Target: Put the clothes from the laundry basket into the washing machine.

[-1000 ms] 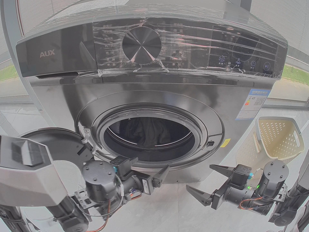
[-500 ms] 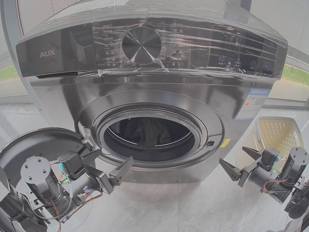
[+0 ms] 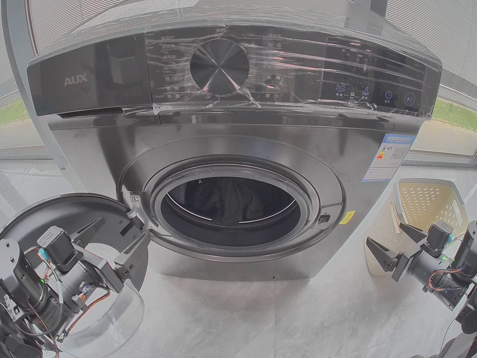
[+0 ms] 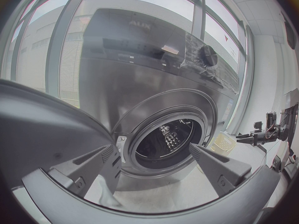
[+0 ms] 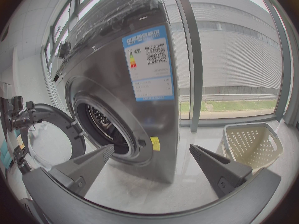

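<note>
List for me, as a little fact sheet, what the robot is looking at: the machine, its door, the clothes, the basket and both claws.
Washing machine: grey front-loader standing on the floor
Door: swung open to the robot's left
Clothes: dark fabric lying inside the drum
Laundry basket: cream, on the floor to the robot's right of the machine; the inside that shows is empty
Left gripper: jaws open, holding nothing, in front of the open door
Right gripper: jaws open, holding nothing, in front of the basket

A pale floor [image 5: 146, 187] lies under the right gripper [image 5: 151, 147]; beyond it, a window [image 5: 236, 47] shows grass [image 5: 236, 105].
</note>
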You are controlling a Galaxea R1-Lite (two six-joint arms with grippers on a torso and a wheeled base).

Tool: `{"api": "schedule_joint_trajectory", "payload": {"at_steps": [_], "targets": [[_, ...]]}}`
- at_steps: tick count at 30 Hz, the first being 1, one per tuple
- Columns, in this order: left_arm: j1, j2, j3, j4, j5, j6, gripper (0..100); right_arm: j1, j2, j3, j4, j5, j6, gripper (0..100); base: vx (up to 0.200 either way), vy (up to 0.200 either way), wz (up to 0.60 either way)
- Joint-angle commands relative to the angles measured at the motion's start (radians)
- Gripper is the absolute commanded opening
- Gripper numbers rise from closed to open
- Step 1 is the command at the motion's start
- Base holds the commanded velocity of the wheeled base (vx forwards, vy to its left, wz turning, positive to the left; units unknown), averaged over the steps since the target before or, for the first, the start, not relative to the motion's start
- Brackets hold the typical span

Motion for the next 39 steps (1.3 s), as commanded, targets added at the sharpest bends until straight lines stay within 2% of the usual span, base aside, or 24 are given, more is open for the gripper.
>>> {"api": "schedule_joint_trajectory", "payload": {"at_steps": [1,4,7,8,9,11,14,16,17,20,22,24,25,28,29,30,32,33,34,35,36,37,38,39], "targets": [[0.035,-0.179,0.020,0.096,0.004,0.044,100,-0.012,-0.187,0.018,0.167,-0.005,0.006,100,-0.200,0.000,0.00],[0.035,-0.332,0.020,0.238,0.006,0.056,100,-0.031,-0.322,0.018,0.302,-0.031,0.009,100,-0.200,0.000,0.00],[0.037,-0.476,0.020,0.383,0.009,0.056,100,-0.039,-0.428,0.018,0.379,-0.045,0.009,100,-0.200,0.000,0.00],[0.037,-0.495,0.020,0.396,0.009,0.056,100,-0.042,-0.439,0.018,0.385,-0.046,0.009,100,-0.200,0.000,0.00],[0.040,-0.601,0.020,0.496,0.009,0.056,100,-0.064,-0.506,0.018,0.432,-0.049,0.006,100,-0.200,0.000,0.00],[0.055,-0.723,0.018,0.614,0.009,0.061,100,-0.090,-0.581,0.018,0.492,-0.048,0.001,100,-0.200,0.000,0.00],[0.146,-0.883,0.020,0.791,-0.005,0.073,100,-0.142,-0.693,0.018,0.580,-0.045,-0.002,100,-0.133,0.000,0.00],[0.175,-0.957,0.017,0.858,-0.011,0.075,100,-0.171,-0.732,0.018,0.609,-0.037,-0.004,100,0.000,0.000,0.00],[0.213,-1.049,0.010,0.933,-0.016,0.075,100,-0.205,-0.790,0.018,0.649,-0.033,-0.017,100,0.000,0.000,0.00],[0.315,-1.154,0.020,1.025,-0.027,0.062,100,-0.251,-0.902,0.018,0.733,-0.028,-0.019,100,0.000,0.000,0.00],[0.359,-1.245,0.020,1.094,-0.053,0.059,100,-0.275,-0.989,0.018,0.796,-0.014,-0.021,100,0.000,0.000,0.00],[0.410,-1.319,0.020,1.160,-0.097,0.062,100,-0.303,-1.114,0.018,0.885,0.021,-0.027,100,0.000,0.000,0.00],[0.428,-1.329,0.020,1.188,-0.108,0.079,100,-0.312,-1.186,0.018,0.943,0.046,-0.028,100,0.000,0.000,0.00],[0.434,-1.331,0.020,1.229,-0.090,0.071,100,-0.341,-1.377,0.018,1.150,0.101,-0.031,100,0.000,0.000,0.00],[0.434,-1.331,0.020,1.234,-0.085,0.070,100,-0.346,-1.387,0.018,1.173,0.101,-0.028,100,0.000,0.000,0.00],[0.434,-1.331,0.020,1.255,-0.074,0.065,100,-0.349,-1.391,0.018,1.253,0.092,-0.010,100,0.000,0.000,0.00],[0.434,-1.331,0.020,1.295,-0.071,0.071,100,-0.349,-1.376,0.018,1.258,0.072,-0.008,100,0.000,0.000,0.00],[0.448,-1.332,0.020,1.349,-0.043,0.081,100,-0.349,-1.374,0.018,1.264,0.029,-0.019,100,0.000,0.000,0.00],[0.457,-1.332,0.020,1.360,-0.028,0.084,100,-0.349,-1.376,0.018,1.264,0.007,-0.033,100,0.000,0.000,0.00],[0.497,-1.334,0.020,1.360,-0.010,0.091,100,-0.351,-1.374,0.018,1.264,-0.028,-0.074,100,0.000,0.000,0.00],[0.549,-1.349,0.018,1.360,-0.010,0.096,100,-0.357,-1.371,0.018,1.264,-0.051,-0.119,100,0.000,0.000,0.00],[0.597,-1.380,0.020,1.364,-0.031,0.107,100,-0.363,-1.370,0.018,1.264,-0.056,-0.143,100,0.000,0.000,0.00],[0.609,-1.400,0.020,1.363,-0.059,0.114,100,-0.367,-1.368,0.018,1.264,-0.045,-0.143,100,0.000,0.000,0.00],[0.598,-1.401,0.020,1.363,-0.088,0.110,100,-0.377,-1.370,0.018,1.270,-0.016,-0.129,100,0.000,0.000,0.00]]}}
